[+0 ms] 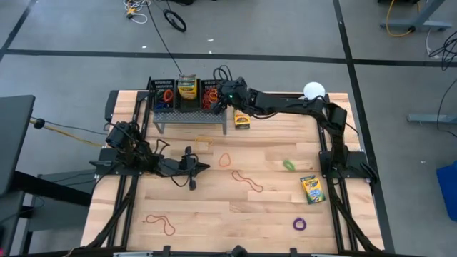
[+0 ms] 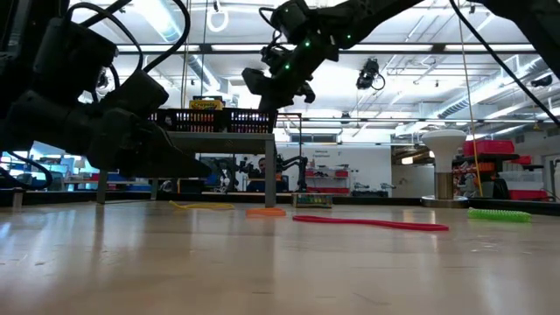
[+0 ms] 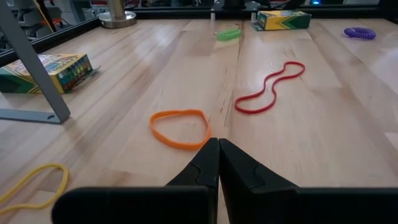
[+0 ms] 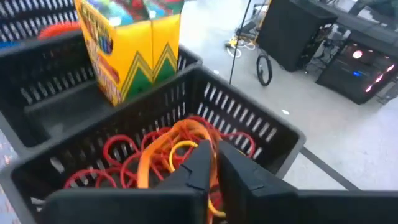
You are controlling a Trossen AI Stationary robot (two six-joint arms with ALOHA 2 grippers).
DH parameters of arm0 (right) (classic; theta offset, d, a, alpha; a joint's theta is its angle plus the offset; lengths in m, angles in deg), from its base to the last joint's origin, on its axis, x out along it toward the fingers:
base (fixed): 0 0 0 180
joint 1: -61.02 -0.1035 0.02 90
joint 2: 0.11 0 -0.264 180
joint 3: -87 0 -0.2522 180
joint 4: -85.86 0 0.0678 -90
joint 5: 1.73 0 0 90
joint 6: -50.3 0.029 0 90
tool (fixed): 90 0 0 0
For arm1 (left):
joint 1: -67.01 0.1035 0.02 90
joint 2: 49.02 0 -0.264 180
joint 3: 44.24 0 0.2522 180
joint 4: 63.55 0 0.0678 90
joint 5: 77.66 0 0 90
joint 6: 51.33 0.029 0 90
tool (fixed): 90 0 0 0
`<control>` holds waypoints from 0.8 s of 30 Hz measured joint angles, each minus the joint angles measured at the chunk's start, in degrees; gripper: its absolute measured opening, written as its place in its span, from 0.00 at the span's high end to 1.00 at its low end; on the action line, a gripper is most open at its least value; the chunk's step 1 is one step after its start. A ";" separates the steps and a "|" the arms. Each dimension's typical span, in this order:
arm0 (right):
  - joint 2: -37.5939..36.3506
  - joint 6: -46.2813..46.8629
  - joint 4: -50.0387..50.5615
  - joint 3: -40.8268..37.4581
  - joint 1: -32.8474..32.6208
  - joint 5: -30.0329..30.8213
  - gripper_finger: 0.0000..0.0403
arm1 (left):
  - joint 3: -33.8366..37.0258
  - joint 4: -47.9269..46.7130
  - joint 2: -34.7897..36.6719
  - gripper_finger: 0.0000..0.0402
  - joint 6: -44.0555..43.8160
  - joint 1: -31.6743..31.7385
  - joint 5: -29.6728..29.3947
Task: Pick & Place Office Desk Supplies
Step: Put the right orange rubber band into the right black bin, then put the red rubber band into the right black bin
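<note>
As we look down on the wooden table (image 1: pixel 271 207), we see this:

Done so far: The black basket (image 1: pixel 183 96) on its grey stand (image 1: pixel 191 121) already holds a pile of red and orange bands (image 4: pixel 165 152). One crayon box (image 4: pixel 127 46) stands upright in the middle part.

Left to do: An orange band (image 3: pixel 179 127), a long red band (image 3: pixel 268 93), a yellow band (image 3: pixel 34 186), a purple loop (image 1: pixel 300 224) and a green piece (image 1: pixel 288 165) lie on the table, well apart. A second crayon box (image 1: pixel 242 119) lies just beside the stand. A third crayon box (image 1: pixel 311 189) lies near the right edge. We think the job is maybe half done.

Right gripper (image 4: pixel 214 158): It hangs over the basket part with the red and orange bands. Its fingers are pressed together, and we see an orange band between them.

Left gripper (image 3: pixel 217 155): It sits low over the table near the orange band. Its fingers are pressed together and hold nothing.

Shapes and feel: The bands are thin, bendy loops. The boxes are flat cardboard blocks, yellow and green. The basket has stiff walls with slots. The table is smooth, pale planks.
</note>
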 joint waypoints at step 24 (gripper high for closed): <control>-14.38 -9.75 2.38 -8.63 -10.67 0.57 0.98 | -0.02 -0.67 0.00 0.97 0.24 0.13 -0.04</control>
